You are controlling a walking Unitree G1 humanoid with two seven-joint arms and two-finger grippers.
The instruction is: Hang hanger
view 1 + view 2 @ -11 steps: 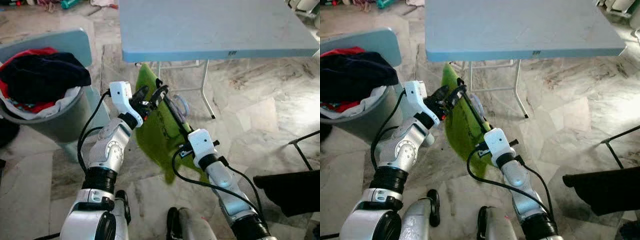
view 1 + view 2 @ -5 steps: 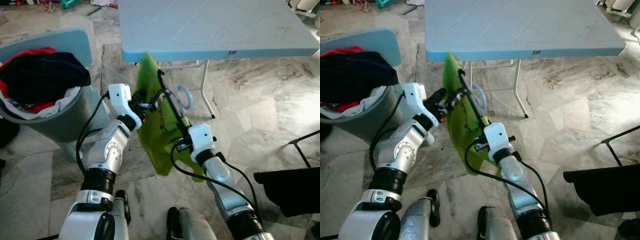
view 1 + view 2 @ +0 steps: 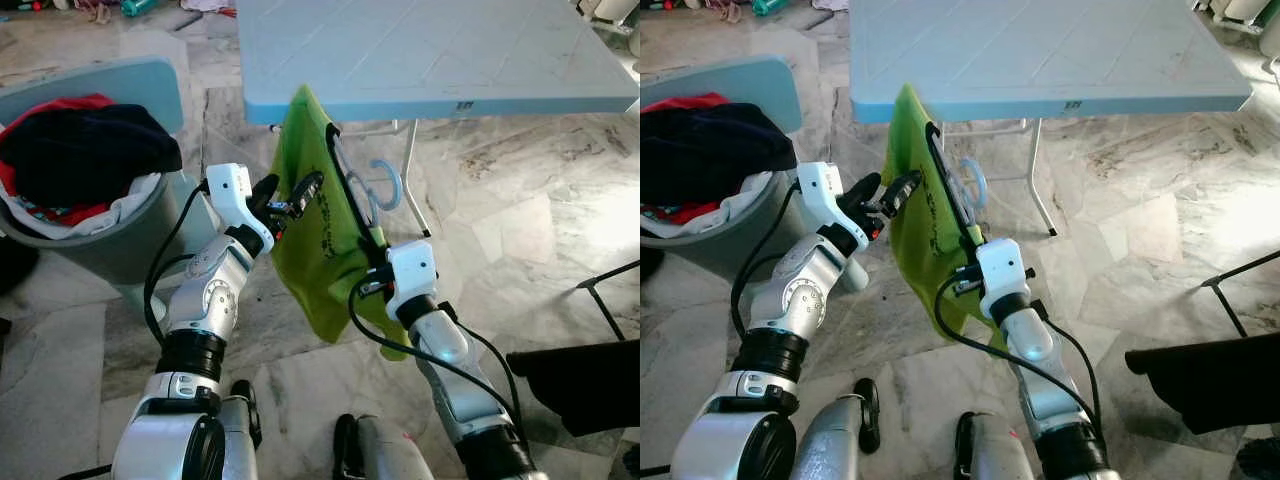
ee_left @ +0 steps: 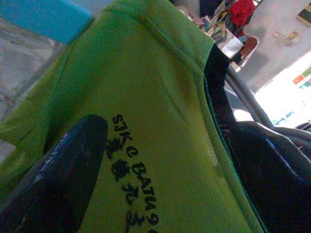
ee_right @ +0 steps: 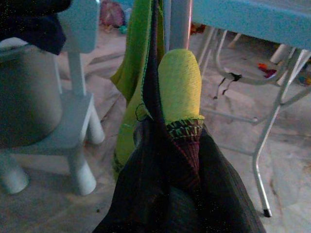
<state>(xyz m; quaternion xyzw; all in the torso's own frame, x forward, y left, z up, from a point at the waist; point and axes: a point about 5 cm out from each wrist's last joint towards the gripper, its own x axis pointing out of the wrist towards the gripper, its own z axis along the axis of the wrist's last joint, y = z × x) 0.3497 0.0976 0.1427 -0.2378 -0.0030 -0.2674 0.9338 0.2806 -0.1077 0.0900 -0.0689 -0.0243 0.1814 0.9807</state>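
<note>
A lime-green shirt point(image 3: 315, 235) with black trim and black lettering hangs on a pale blue hanger whose hook point(image 3: 386, 186) sticks out to the right. Only my right gripper holds it up just before the table's front edge. My left gripper point(image 3: 296, 188) is at the shirt's chest, fingers open in front of the cloth; in the left wrist view the lettering point(image 4: 131, 179) lies between its fingers point(image 4: 63, 170). My right gripper point(image 3: 375, 245) is shut on the shirt's lower shoulder and sleeve hem point(image 5: 182, 128).
A light blue folding table point(image 3: 430, 60) on white metal legs point(image 3: 415, 190) stands straight ahead. A grey laundry basket point(image 3: 110, 245) heaped with dark and red clothes sits on a pale blue chair point(image 3: 130, 80) at the left. A black object point(image 3: 585, 380) lies low right on the marble floor.
The right arm has turned the shirt and hanger; its top now overlaps the table's front edge. The hook sits higher and further right. The left gripper's fingers are still apart.
</note>
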